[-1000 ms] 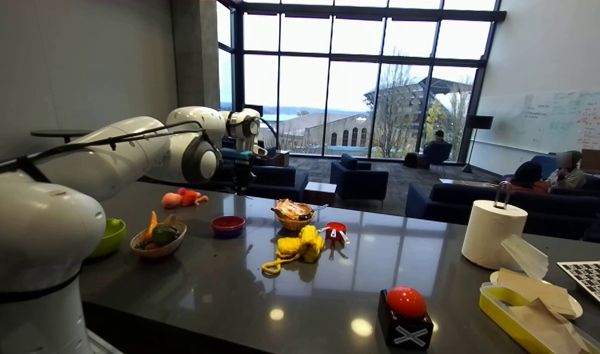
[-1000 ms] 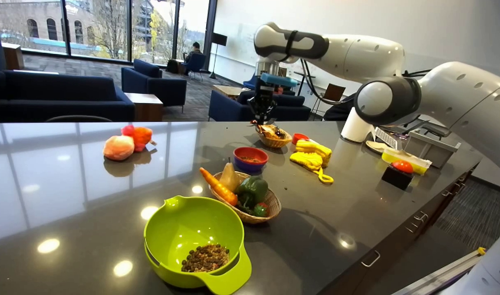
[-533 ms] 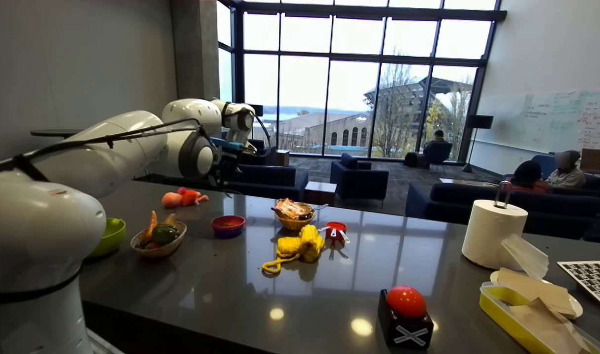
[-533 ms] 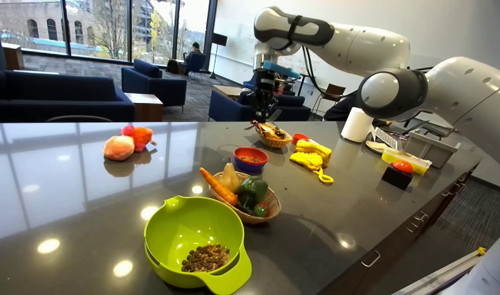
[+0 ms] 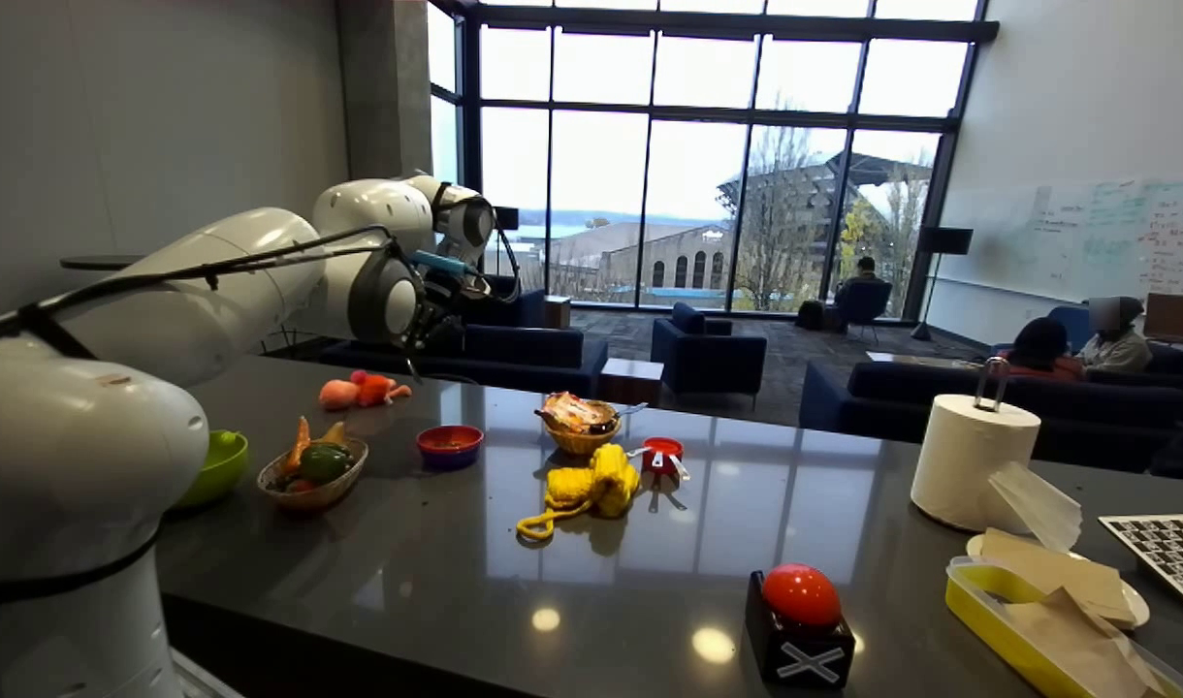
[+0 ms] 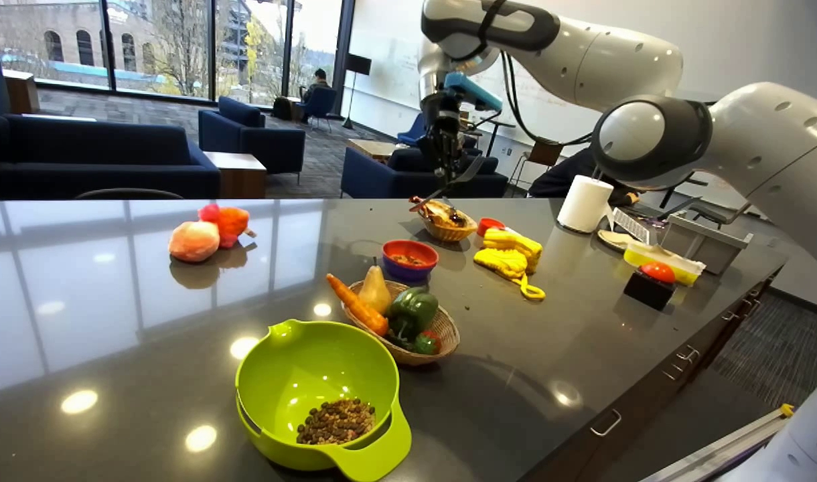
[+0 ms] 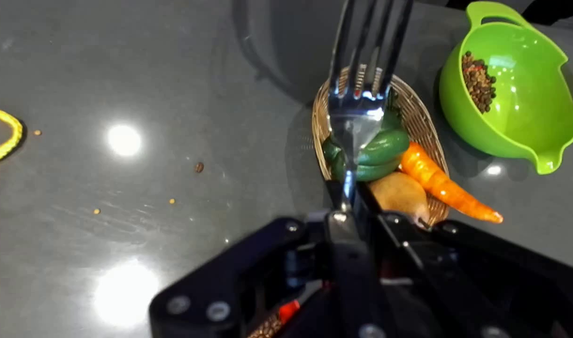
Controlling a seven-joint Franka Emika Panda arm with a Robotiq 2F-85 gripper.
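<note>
My gripper (image 7: 350, 195) is shut on a metal fork (image 7: 354, 119), whose tines point up the wrist view, while its dark handle runs back between the fingers. In an exterior view the gripper (image 6: 447, 171) hangs in the air past the bread basket (image 6: 449, 233), the fork (image 6: 471, 171) slanting across its tips. Seen from the wrist, the fork overlaps a wicker basket (image 7: 425, 112) lower down, with a green pepper (image 7: 385, 152), a pear (image 7: 401, 195) and a carrot (image 7: 451, 188). In an exterior view the gripper (image 5: 417, 334) is dark and the fork is hard to make out.
A green bowl (image 6: 261, 375) holding peppercorns and a red-and-blue bowl (image 6: 410, 271) of grains stand on the counter. Also there are a yellow knitted mitt (image 6: 509, 258), a red measuring cup (image 5: 662, 451), plush toys (image 6: 204, 237), a red button (image 5: 801, 593) and a paper roll (image 5: 975, 465).
The arm has risen and its wrist has tilted, carrying the fork up and away from the bread basket. The fork stays gripped. Things on the counter have not moved.
</note>
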